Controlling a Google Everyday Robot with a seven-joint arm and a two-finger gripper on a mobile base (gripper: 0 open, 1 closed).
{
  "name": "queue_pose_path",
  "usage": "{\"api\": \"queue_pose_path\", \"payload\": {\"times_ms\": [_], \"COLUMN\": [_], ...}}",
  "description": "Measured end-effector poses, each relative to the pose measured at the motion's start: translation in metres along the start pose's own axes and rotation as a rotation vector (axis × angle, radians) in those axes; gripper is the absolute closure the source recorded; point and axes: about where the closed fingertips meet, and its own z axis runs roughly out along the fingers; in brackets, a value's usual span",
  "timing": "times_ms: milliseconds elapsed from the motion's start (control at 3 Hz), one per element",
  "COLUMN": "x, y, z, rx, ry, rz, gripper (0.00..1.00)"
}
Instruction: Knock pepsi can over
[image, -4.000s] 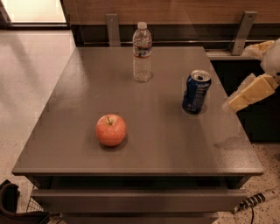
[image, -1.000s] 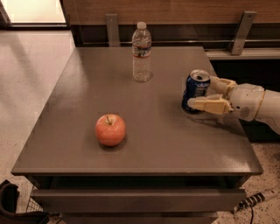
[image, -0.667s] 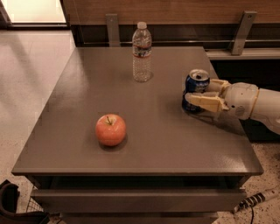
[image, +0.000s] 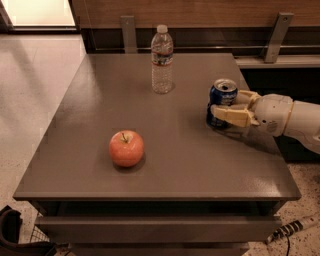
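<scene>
**Soft Room Light, Bright Top-Left Corner**

A bright patch (image: 40, 12) glows at the top left and shines pale on the floor (image: 30, 85). The grey table (image: 190, 165) has dull glare. The apple (image: 126, 148), water bottle (image: 162, 60) and the gripper (image: 227, 106) at the pepsi can (image: 222, 92) on the right cast soft, small shadows.

Jaws astride pepsi can (image: 220, 96) (right side of table (image: 190, 165))

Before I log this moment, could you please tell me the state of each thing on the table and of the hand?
pepsi can: upright, not yet knocked over.
water bottle: upright, capped.
apple: resting stem up.
hand: low at the can's right side.
</scene>
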Motion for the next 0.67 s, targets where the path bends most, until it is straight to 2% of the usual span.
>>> {"api": "queue_pose_path", "payload": {"times_ms": [333,667], "x": [-0.0011,-0.0044], "y": [0.0013,0.0045], "z": [0.0015,0.0029], "rx": [-0.006,-0.021], "ry": [0.016,0.088], "rz": [-0.005,-0.027], "gripper": [1.00,1.00]}}
